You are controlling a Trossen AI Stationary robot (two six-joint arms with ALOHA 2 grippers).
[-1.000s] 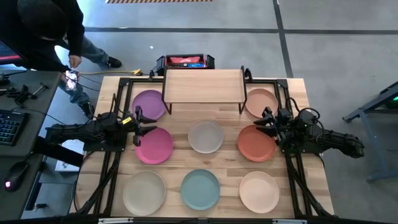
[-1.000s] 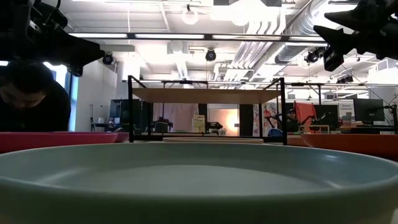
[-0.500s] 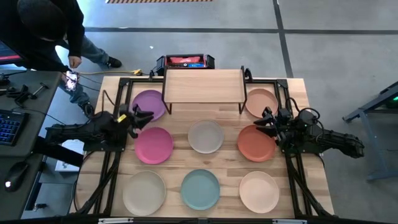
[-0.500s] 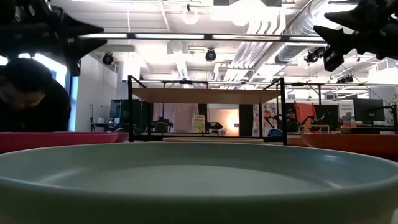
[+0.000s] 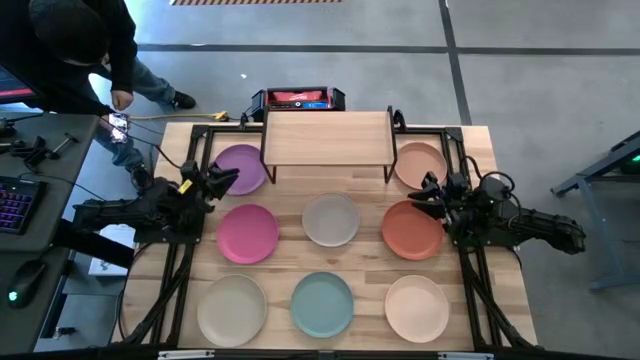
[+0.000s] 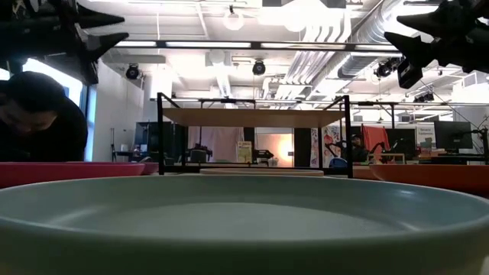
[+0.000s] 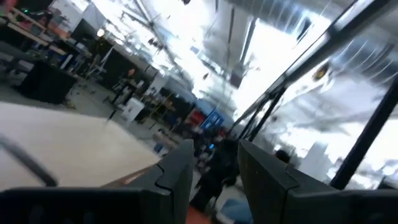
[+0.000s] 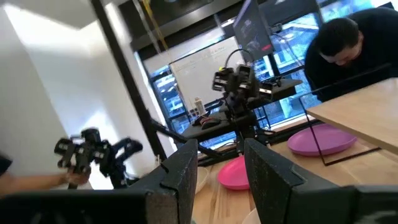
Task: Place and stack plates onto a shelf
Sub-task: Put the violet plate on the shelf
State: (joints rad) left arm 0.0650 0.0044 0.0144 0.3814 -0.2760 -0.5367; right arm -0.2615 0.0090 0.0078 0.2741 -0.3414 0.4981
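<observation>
I count eight round matte plates (image 5: 331, 219) on the table, none on the small wooden shelf (image 5: 326, 137) at the far edge. My left gripper (image 5: 222, 180) and right gripper (image 5: 424, 196) hang open, empty, between side plates.

Colours on my table:
purple plate (image 5: 240, 167), pink plate (image 5: 247, 233), grey plate (image 5: 331, 219), terracotta plate (image 5: 411, 230), teal plate (image 5: 322, 304); shelf (image 5: 327, 137) light wood, black legs.

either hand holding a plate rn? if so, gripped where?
Nothing is held. The left hand is open beside the purple plate; the right hand is open above the terracotta plate.
</observation>
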